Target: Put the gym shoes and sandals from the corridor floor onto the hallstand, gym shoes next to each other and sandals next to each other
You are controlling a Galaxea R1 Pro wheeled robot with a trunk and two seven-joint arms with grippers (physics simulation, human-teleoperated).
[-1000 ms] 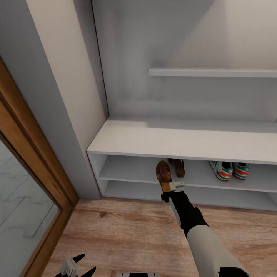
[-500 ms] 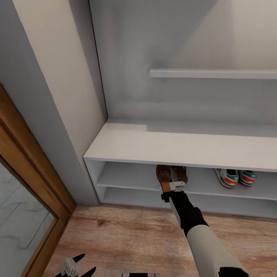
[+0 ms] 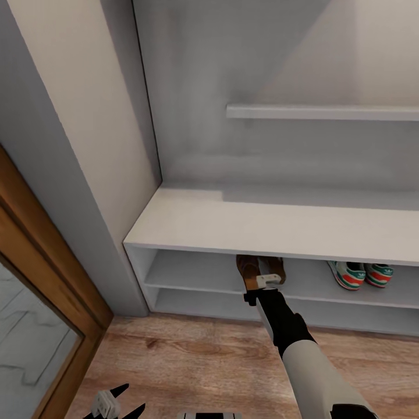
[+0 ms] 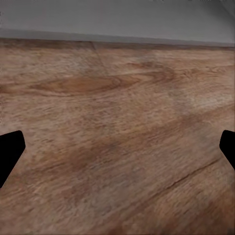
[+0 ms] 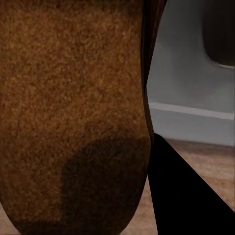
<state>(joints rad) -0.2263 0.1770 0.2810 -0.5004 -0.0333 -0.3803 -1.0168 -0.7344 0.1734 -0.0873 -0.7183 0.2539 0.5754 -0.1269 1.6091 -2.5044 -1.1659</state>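
Observation:
In the head view my right gripper [image 3: 256, 283] is shut on the heel of a dark brown sandal [image 3: 248, 269]. The sandal's toe reaches onto the upper low shelf of the pale hallstand [image 3: 233, 221], under the bench top. Its tan footbed [image 5: 73, 107] fills much of the right wrist view, beside one black finger [image 5: 181, 196]. The second sandal [image 3: 275, 267] lies on that shelf just right of the held one. The two gym shoes [image 3: 362, 274] stand side by side further right on the same shelf. My left gripper [image 3: 114, 401] hangs open over the wooden corridor floor [image 4: 117, 98].
A wood-framed door or mirror [image 3: 35, 302] stands at the left beside a grey wall post [image 3: 75, 174]. A wall shelf [image 3: 320, 112] hangs above the bench. The lower shelf [image 3: 192, 302] sits just above the floor.
The whole view has shifted, so the camera has moved. The held sandal now reaches further under the bench top, closer beside the other sandal. The left gripper holds its place.

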